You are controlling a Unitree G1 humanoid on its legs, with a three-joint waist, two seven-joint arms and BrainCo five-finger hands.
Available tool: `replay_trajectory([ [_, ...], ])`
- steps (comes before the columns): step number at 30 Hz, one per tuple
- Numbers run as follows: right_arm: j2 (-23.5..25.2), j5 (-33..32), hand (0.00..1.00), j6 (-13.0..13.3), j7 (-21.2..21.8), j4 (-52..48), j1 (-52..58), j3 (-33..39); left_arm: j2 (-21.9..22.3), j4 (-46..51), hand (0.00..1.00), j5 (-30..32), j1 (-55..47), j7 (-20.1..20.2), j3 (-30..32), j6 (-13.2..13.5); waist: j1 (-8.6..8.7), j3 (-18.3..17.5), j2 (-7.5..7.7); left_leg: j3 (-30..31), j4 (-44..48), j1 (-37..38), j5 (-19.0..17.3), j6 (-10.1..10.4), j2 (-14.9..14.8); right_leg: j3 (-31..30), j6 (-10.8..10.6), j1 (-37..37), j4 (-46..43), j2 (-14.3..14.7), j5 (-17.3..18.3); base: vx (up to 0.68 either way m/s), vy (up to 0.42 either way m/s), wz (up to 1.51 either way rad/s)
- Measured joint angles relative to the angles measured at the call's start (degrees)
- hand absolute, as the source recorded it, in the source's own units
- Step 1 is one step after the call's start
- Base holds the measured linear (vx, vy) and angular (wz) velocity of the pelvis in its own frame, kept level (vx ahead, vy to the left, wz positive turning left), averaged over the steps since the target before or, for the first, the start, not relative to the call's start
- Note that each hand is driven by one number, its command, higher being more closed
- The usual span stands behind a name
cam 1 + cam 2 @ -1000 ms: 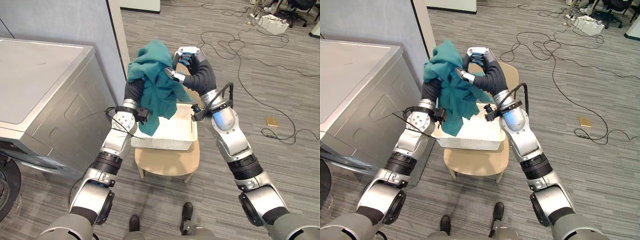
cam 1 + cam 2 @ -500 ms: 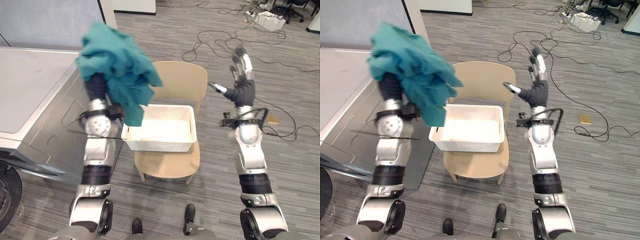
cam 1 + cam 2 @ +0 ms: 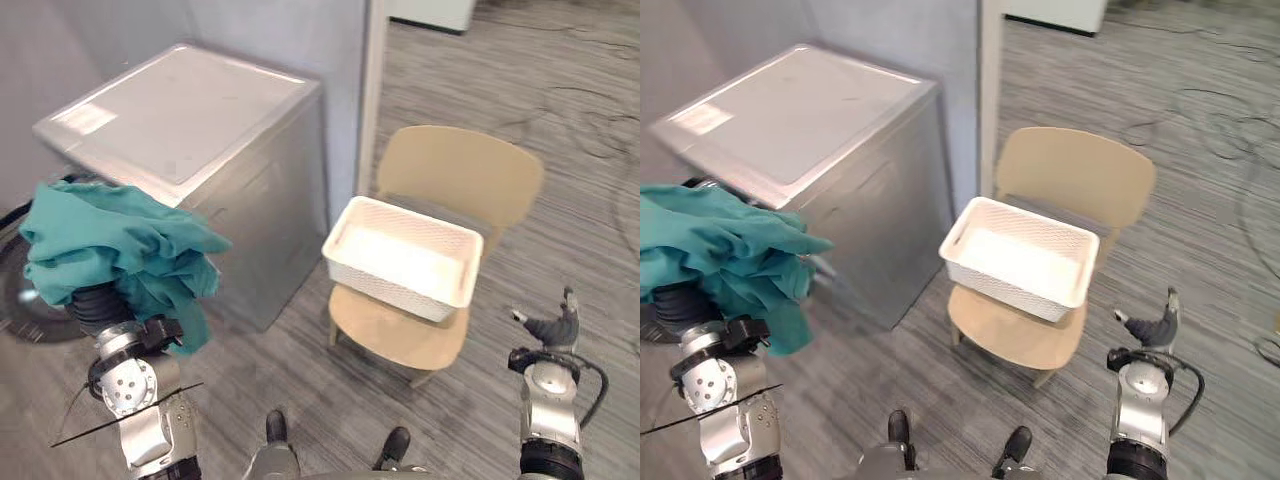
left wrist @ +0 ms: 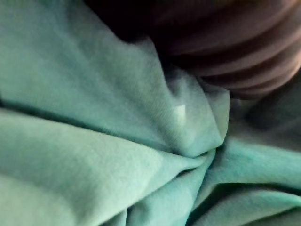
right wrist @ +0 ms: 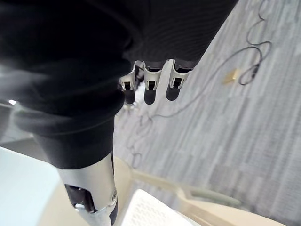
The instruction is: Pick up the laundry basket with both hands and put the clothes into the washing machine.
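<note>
Over the left robot hand (image 3: 97,305) lies the teal garment (image 3: 110,250), bunched and draped so that it covers everything above the dark ribbed cover; the left wrist view shows folds of cloth close against that cover, and whether the hand grips the cloth or merely carries it cannot be told. Beyond this hand and touching distance off stands the silver washing machine (image 3: 180,110), with the garment at its front face. The right robot hand (image 3: 555,328) hangs low and well apart from the load, its fingers (image 5: 150,87) straight and relaxed, with nothing in it. Between the two hands and farther out, the white laundry basket (image 3: 395,282) sits on the tan chair (image 3: 460,170), apparently empty (its floor shows bare). Assessment: the garment is out of the basket and brought to the machine, but not loaded; the machine's opening cannot be made out. The basket itself is untouched by either hand, so insertion remains outstanding.
</note>
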State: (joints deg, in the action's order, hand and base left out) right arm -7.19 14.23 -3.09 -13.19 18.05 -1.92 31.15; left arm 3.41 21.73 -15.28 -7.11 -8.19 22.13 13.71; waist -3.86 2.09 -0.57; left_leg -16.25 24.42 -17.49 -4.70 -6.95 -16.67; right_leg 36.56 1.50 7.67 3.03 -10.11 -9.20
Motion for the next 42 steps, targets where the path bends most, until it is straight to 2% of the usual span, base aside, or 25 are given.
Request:
replay_trajectory([
  [4, -0.4, 1.72, 0.0, -0.19, 2.3, 7.52, 5.86, 3.81, 0.55, 0.92, 1.0, 0.01, -1.81, 3.91, -5.23, 0.22, 3.37, -0.43, -1.86, -2.61, 9.43, 4.9, -3.7, 4.64, -5.95, 7.98, -0.53, -2.44, -2.42, -3.18, -0.33, -0.02, 0.284, 1.08],
  [6, -0.98, 2.76, 0.0, -1.93, 3.94, 13.8, 9.43, 7.14, 0.48, 0.84, 1.0, 0.0, -1.77, 4.69, -8.69, -0.06, 4.29, -0.59, -4.2, -1.1, 3.28, 7.73, -3.14, 15.41, -7.22, 13.27, -2.03, -2.43, -5.41, -5.2, -1.38, -0.08, 0.379, 1.27],
  [7, -1.2, 4.36, 0.0, -2.43, 4.79, 15.53, 9.67, 8.53, 0.49, 0.69, 1.0, 0.01, -1.65, 5.27, -9.16, -0.34, 4.71, -0.46, -4.82, -0.83, 1.05, 8.19, -5.48, 20.72, -6.71, 14.78, -2.38, -2.37, -7.08, -6.43, -1.51, -0.07, 0.422, 1.32],
  [8, -0.97, 6.87, 0.0, -2.88, 6.27, 19.46, 10.01, 10.25, 0.61, -0.13, 1.0, 0.02, -1.11, 6.46, -9.29, -1.04, 4.85, 0.33, -3.63, 0.24, 0.24, 8.52, -9.58, 19.25, -2.94, 16.27, -2.62, -2.36, -12.02, -11.59, -1.42, -0.07, 0.476, 1.15],
  [9, -0.72, 7.53, 0.0, -3.04, 7.11, 20.93, 10.38, 10.22, 0.65, -0.58, 1.0, 0.06, -0.85, 6.79, -9.24, -1.07, 4.78, 1.26, -1.93, 1.05, 1.27, 8.37, -9.86, 18.61, -0.58, 16.36, -2.6, -2.65, -15.1, -15.35, -1.43, -0.12, 0.723, 1.47],
  [10, -0.51, 8.92, 0.0, -3.05, 8.61, 22.85, 12.07, 10.77, 0.59, -2.33, 1.0, 0.07, -2.29, 6.81, -9.28, -1.18, 4.78, 3.23, 0.56, 4.12, 5.87, 8.19, -11.11, 16.35, 3.98, 15.19, -1.72, -4.84, -22.94, -23.11, -2.16, -0.09, 0.584, 1.14],
  [11, -0.57, 8.95, 0.0, -3.02, 8.81, 23.1, 12.96, 11.06, 0.59, -2.94, 1.0, 0.07, -3.22, 6.73, -9.37, -1.39, 4.84, 3.4, 0.8, 5.64, 7.8, 8.17, -12.24, 15.05, 5.23, 13.19, -0.12, -5.17, -25.93, -25.14, -3.31, -0.08, 0.627, 1.44],
  [12, -0.54, 9.08, 0.0, -2.93, 9.76, 22.58, 15.41, 11.02, 0.63, -3.44, 1.0, 0.06, -4.98, 6.5, -10.82, -1.9, 4.78, 3.96, -0.69, 8.75, 9.9, 8.52, -17.33, 12.15, 6.35, 4.57, 6.53, -3.88, -32.96, -26.37, -6.12, 0.0, 0.443, 1.1],
  [13, 0.77, 9.46, 0.0, -2.74, 10.21, 22.09, 16.6, 10.86, -0.1, -2.74, 1.0, 0.04, -5.98, 6.5, -11.65, -1.9, 4.51, 4.39, -0.53, 10.64, 10.64, 9.28, -19.9, 10.81, 6.83, -5.67, 7.93, 0.12, -41.03, -25.08, -2.55, 0.02, 0.385, 1.16],
  [14, 3.11, 9.65, 0.0, -2.24, 10.95, 21.32, 17.55, 10.44, -1.19, -2.27, 1.0, 0.04, -7.36, 6.43, -12.4, -1.9, 4.52, 4.52, 0.57, 12.23, 10.65, 9.73, -20.48, 9.72, 7.51, -16.75, 1.08, 5.13, -51.69, -19.59, 5.62, 0.04, 0.236, 0.8],
  [17, 7.7, 9.83, 0.0, -1.77, 11.05, 20.93, 20.25, 7.91, -2.97, -2.0, 1.0, 0.04, -7.94, 6.52, -16.93, -1.96, 4.43, 5.06, 2.8, 15.51, 8.69, 11.3, -20.34, 8.84, 10.64, -22.74, -3.87, 10.95, -61.35, -6.54, 19.09, 0.08, 0.119, 0.85],
  [20, 11.71, 7.61, 0.0, -1.77, 11.08, 21.64, 21.92, 3.86, -2.95, -2.46, 1.0, 0.01, -7.11, 6.56, -21.5, -2.05, 5.18, 5.12, 3.14, 19.77, 7.23, 12.61, -20.53, 8.45, 12.78, -21.46, -5.25, 13.9, -54.56, 1.22, 24.33, 0.23, -0.034, 0.92],
  [22, 11.62, 5.18, 0.0, -1.75, 11.4, 24.79, 21.39, 1.88, -2.78, -5.01, 1.0, -0.11, -4.65, 6.58, -24.93, -2.12, 5.16, 5.08, 2.73, 23.31, 5.12, 13.89, -20.54, 8.48, 13.41, -20.98, -5.44, 14.95, -46.19, 2.58, 24.31, 0.27, -0.147, 1.31],
  [24, 11.04, 1.56, 0.0, -1.96, 10.86, 26.63, 20.2, 1.67, -2.66, -6.61, 1.0, -0.33, -2.25, 6.85, -28.24, -2.16, 6.25, 4.38, 3.97, 29.48, 2.95, 15.54, -21.35, 9.98, 14.77, -18.16, -4.87, 12.19, -35.87, -0.88, 19.9, 0.38, -0.268, 1.62],
  [26, 8.73, 0.88, 0.0, -1.85, 10.68, 28.21, 18.81, 0.8, -1.88, -6.53, 1.0, -0.52, -2.87, 7.07, -29.69, -2.15, 5.69, 3.26, 1.56, 31.57, 0.7, 18.45, -21.54, 10.17, 11.83, -14.25, -1.77, 9.22, -35.38, 0.91, 22.12, 0.44, -0.29, 1.04],
  [27, 7.33, 0.88, 0.0, -1.42, 10.68, 28.27, 17.51, 0.16, -1.17, -6.54, 1.0, -0.53, -2.66, 7.15, -30.37, -2.11, 6.16, 2.66, -1.36, 31.46, 9.96, 16.06, -20.51, 11.12, 10.3, -11.32, -1.02, 6.77, -34.66, 2.73, 23.39, 0.55, -0.326, 0.8],
  [28, 6.16, 0.89, 0.0, -0.74, 10.62, 28.15, 17.19, -0.16, -0.04, -6.55, 1.0, -0.53, -3.04, 7.29, -30.69, -2.12, 6.14, 2.46, -2.93, 30.74, 18.12, 14.96, -15.52, 13.64, 9.07, -10.06, -0.32, 4.51, -33.79, 4.94, 24.5, 0.56, -0.301, 0.61],
  [30, 5.43, 0.92, 0.0, 0.15, 10.61, 28.27, 16.53, -0.27, -0.05, -6.48, 1.0, -0.81, -3.08, 8.04, -30.15, -2.15, 5.68, 1.77, -4.51, 28.19, 28.22, 12.48, -7.86, 14.91, 6.4, -9.93, 1.9, 1.08, -32.71, 8.53, 25.86, 0.45, -0.216, -0.17],
  [31, 6.09, 1.02, 0.0, 0.24, 10.22, 28.46, 14.94, -1.86, -0.09, -6.47, 1.0, -1.92, -3.33, 8.24, -28.57, -2.15, 4.21, 1.92, -4.31, 25.62, 37.75, 8.85, 1.44, 15.07, 4.31, -12.65, 2.85, -1.61, -30.77, 10.98, 26.11, 0.4, -0.165, -1.23],
  [32, 6.3, 1.17, 0.0, 0.3, 9.51, 28.45, 13.35, -4.31, 0.0, -6.48, 1.0, -2.59, -3.52, 8.12, -27.46, -2.2, 2.8, 1.96, -4.27, 23.03, 47.67, 4.08, 2.0, 14.35, 2.37, -15.18, 3.45, -3.88, -28.86, 12.85, 26.02, 0.39, -0.14, -1.38],
  [34, 6.81, 1.67, 0.0, 0.42, 9.39, 28.37, 11.75, -7.82, -0.21, -6.48, 1.0, -2.62, -4.52, 8.12, -26.27, -2.23, 2.91, 2.19, -2.91, 19.48, 53.05, -1.65, 0.14, 11.4, 0.26, -18.64, 3.51, -7.66, -25.45, 13.77, 25.98, 0.39, -0.083, -1.1],
  [37, 7.75, 2.15, 0.0, 0.54, 8.62, 28.55, 9.84, -13.29, -0.17, -6.6, 1.0, -2.66, -5.68, 8.1, -25.96, -2.64, 2.31, 2.4, -1.18, 14.04, 44.16, -5.06, -4.04, 6.22, -2.15, -26.96, 3.65, -13.11, -20.43, 14.05, 25.79, 0.37, 0.049, -1.21],
  [39, 8.0, 2.35, 0.0, 0.91, 8.41, 30.82, 8.23, -16.65, -0.41, -6.79, 1.0, -2.63, -6.33, 8.12, -25.26, -2.65, 1.43, 2.32, -0.8, 15.25, 32.13, -4.97, -7.22, 7.19, 0.24, -33.75, 3.56, -14.57, -19.12, 13.78, 25.74, 0.41, 0.249, -1.66],
  [41, 8.44, 4.33, 0.0, 1.6, 8.74, 32.89, 6.21, -20.14, -0.53, -8.56, 1.0, -2.57, -7.56, 7.96, -23.93, -2.64, 0.81, 2.45, -0.46, 25.75, 14.45, -4.71, -8.22, 8.68, 7.69, -42.66, 3.13, -14.49, -19.07, 12.1, 25.7, 0.4, 0.39, -1.97],
  [42, 8.62, 4.5, 0.0, 1.84, 9.11, 32.85, 6.21, -20.57, -0.49, -9.32, 1.0, -2.54, -7.77, 7.77, -23.84, -2.67, 0.24, 2.45, -0.47, 28.73, 10.33, -4.27, -7.7, 9.51, 9.15, -44.75, 2.82, -14.38, -19.5, 11.77, 25.74, 0.28, 0.364, -1.88],
])
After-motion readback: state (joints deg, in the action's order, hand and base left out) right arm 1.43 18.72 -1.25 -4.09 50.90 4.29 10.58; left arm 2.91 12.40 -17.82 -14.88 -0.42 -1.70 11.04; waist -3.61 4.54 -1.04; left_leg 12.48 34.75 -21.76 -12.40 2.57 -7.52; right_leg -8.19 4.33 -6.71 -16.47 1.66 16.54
